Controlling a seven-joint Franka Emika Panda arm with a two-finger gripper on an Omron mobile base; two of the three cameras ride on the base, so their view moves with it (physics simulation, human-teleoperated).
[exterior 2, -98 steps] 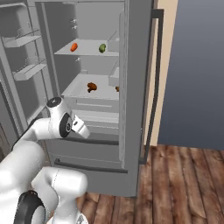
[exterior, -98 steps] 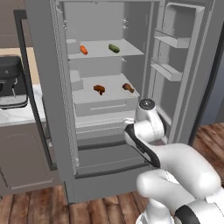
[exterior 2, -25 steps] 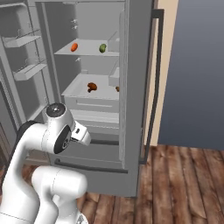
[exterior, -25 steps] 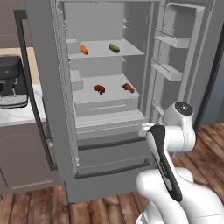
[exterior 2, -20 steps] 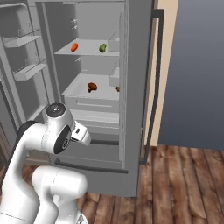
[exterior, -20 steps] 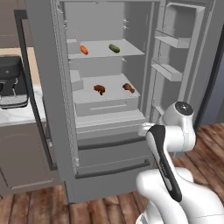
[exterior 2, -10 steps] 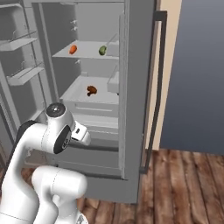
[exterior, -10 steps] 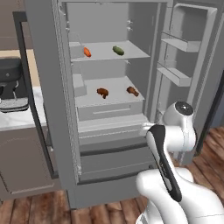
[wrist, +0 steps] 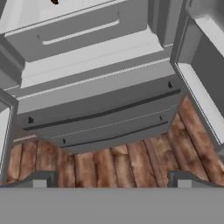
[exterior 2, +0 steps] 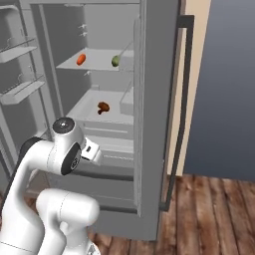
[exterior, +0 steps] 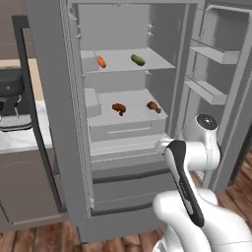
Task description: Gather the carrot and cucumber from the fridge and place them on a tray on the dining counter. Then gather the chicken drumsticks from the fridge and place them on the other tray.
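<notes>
The fridge (exterior: pixel 123 123) stands open, doors swung wide. Its upper shelf (exterior: pixel 125 61) holds the carrot (exterior: pixel 101 61) at left and the cucumber (exterior: pixel 138 59) well apart at right. The lower shelf (exterior: pixel 129 112) carries two drumsticks (exterior: pixel 118 108), also apart. The gripper (wrist: pixel 112 181) hangs over the wood floor (wrist: pixel 122 162) before the bottom drawers, jaws wide and empty.

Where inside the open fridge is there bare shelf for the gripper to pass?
Upper shelf: free between carrot and cucumber, and right of the cucumber. Lower shelf: free between the two drumsticks. Tightest at the left wall, beside the carrot.
</notes>
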